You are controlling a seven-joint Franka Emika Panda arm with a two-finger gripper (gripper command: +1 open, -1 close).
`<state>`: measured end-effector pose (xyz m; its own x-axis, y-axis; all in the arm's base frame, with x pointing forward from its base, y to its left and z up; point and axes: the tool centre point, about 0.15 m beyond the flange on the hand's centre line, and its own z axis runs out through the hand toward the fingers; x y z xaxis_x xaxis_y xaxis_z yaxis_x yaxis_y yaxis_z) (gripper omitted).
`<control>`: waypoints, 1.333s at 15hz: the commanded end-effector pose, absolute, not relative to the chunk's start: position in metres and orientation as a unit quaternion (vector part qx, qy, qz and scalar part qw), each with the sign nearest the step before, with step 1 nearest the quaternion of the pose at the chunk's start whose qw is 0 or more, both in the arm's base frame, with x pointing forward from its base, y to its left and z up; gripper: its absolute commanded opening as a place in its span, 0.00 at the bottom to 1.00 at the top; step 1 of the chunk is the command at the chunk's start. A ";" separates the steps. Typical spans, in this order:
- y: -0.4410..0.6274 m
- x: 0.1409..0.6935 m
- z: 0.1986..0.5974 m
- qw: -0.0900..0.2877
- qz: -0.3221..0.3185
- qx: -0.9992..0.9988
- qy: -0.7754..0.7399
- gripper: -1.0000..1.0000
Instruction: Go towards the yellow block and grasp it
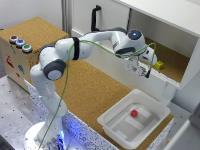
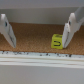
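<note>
1. Gripper (image 2: pixel 39 31) fingers spread wide, holding nothing.
2. Yellow block (image 2: pixel 58 41) lies on the cork shelf (image 1: pixel 172 62), just beside one finger (image 2: pixel 70 27), near the shelf's front edge.
3. Dark mark on the block's face, unreadable.

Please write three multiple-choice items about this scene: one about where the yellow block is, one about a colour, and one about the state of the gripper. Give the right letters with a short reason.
1. Where is the yellow block?
A. in the white tray
B. on the cork floor of the white shelf recess
C. on the button box

2. What colour is the block in the white tray?
A. red
B. blue
C. green

3. How is the gripper?
A. shut on the yellow block
B. shut on nothing
C. open

Answers: 1 B, it sits in the recess beyond the gripper. 2 A, the red block lies in the tray. 3 C, the wrist view shows the fingers wide apart, nothing between them.
</note>
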<state>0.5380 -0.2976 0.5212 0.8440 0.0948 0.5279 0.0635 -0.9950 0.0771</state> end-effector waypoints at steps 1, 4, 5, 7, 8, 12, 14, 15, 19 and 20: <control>-0.297 0.538 0.521 0.028 0.276 0.960 0.041 1.00; -0.312 0.558 0.530 0.028 0.316 0.948 -0.001 1.00; -0.318 0.566 0.530 0.025 0.325 0.945 -0.024 1.00; -0.329 0.585 0.523 0.020 0.333 0.941 -0.059 1.00; -0.331 0.595 0.518 0.015 0.331 0.941 -0.067 1.00; -0.325 0.634 0.508 0.010 0.339 0.936 -0.090 1.00; -0.323 0.656 0.505 0.017 0.339 0.935 -0.105 1.00; -0.324 0.667 0.503 0.017 0.332 0.936 -0.113 1.00; -0.337 0.697 0.494 0.000 0.306 0.943 -0.131 1.00; -0.340 0.699 0.496 -0.002 0.306 0.942 -0.135 1.00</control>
<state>0.6419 -0.3145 0.4980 0.7269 -0.2023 0.6563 -0.2406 -0.9701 -0.0325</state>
